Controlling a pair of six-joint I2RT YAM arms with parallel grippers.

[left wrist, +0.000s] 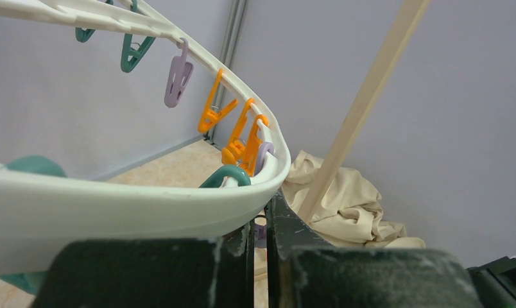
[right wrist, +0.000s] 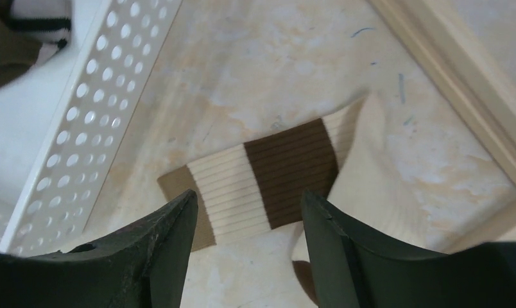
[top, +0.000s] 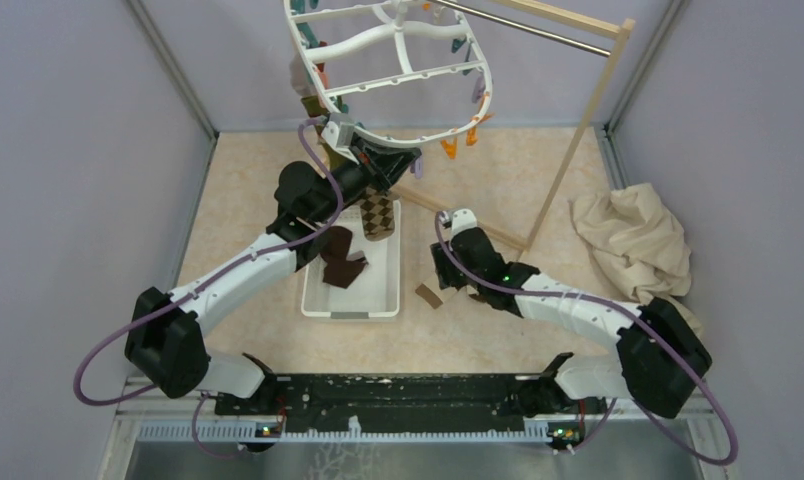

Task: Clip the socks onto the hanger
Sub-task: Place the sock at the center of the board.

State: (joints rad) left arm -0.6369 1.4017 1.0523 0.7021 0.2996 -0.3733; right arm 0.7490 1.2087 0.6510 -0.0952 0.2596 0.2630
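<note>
Brown-and-cream sock (right wrist: pixel 268 176) is lying flat on the desk (right wrist: pixel 255 64) under the parted right jaws, probably wanting a low, square pinch, while the left jaws are sitting together just beneath the hanger (left wrist: pixel 114 205).

white hanger (left wrist: pixel 114 205) aloft, brown-cream sock (right wrist: pixel 268 176) lying flat

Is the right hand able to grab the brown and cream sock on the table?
Probably yes. The right hand is open just above the sock, which lies flat with nothing on top of it. The bin and the wooden rail sit off to the sides, so the way down looks free.
</note>
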